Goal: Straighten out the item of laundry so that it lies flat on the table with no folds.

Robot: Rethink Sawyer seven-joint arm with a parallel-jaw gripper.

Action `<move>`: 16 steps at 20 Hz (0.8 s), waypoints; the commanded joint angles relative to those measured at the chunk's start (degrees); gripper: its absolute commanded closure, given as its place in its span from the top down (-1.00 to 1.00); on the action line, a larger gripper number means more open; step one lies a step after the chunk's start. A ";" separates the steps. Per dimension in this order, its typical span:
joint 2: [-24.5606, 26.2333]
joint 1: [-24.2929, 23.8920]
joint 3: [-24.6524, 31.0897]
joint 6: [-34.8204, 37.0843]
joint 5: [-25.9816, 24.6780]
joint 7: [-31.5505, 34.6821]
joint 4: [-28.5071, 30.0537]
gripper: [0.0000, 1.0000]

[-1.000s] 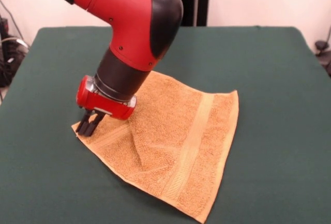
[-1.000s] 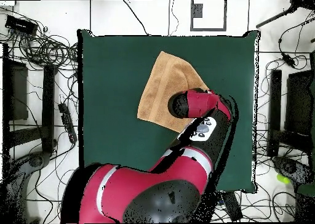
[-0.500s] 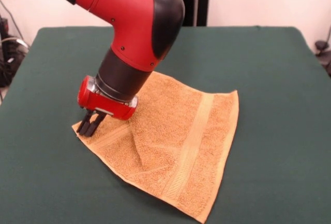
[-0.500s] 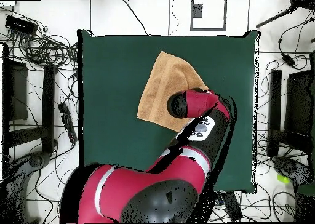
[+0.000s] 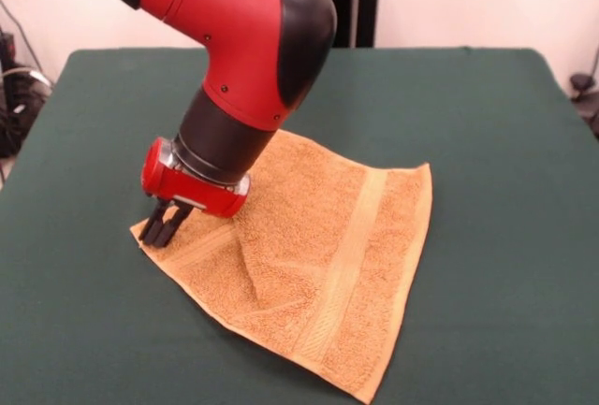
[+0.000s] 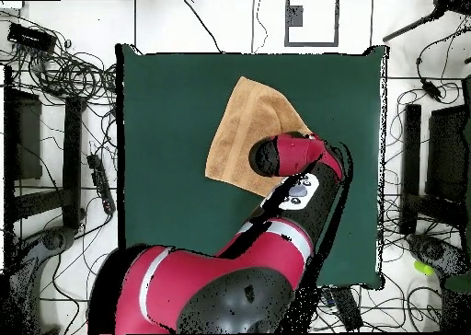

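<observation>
Towel (image 5: pixel 318 255), soft, light and limp, lies mid-table (image 5: pixel 487 124) with a ridge near its centre; gripper (image 5: pixel 165 227), fingers together, pinches its left corner, a sensible place to pull.

The towel (image 5: pixel 309 265) is orange-tan terry cloth, looped and rough, matt all over. A flat woven band (image 5: pixel 344 269) crosses it, smoother and with a faint sheen against the pile. The table (image 5: pixel 496 143) wears dark green felt-like cloth, matt and even, with a fine nap. The arm (image 5: pixel 234 40) has a hard red shell, glossy like moulded plastic, with smooth black sections that catch the light. The gripper (image 5: pixel 165 227) has black, dull fingers beneath a shiny red body.
</observation>
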 commanded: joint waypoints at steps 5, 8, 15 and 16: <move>8.46 3.24 1.51 -3.66 0.23 10.74 -3.97 -1.00; 9.27 3.28 0.15 -4.29 -1.11 8.89 -5.65 -1.00; 9.41 3.35 -1.99 -4.08 -5.49 4.21 -8.86 -1.00; 9.25 3.20 -1.98 -4.06 -5.87 4.07 -9.00 -1.00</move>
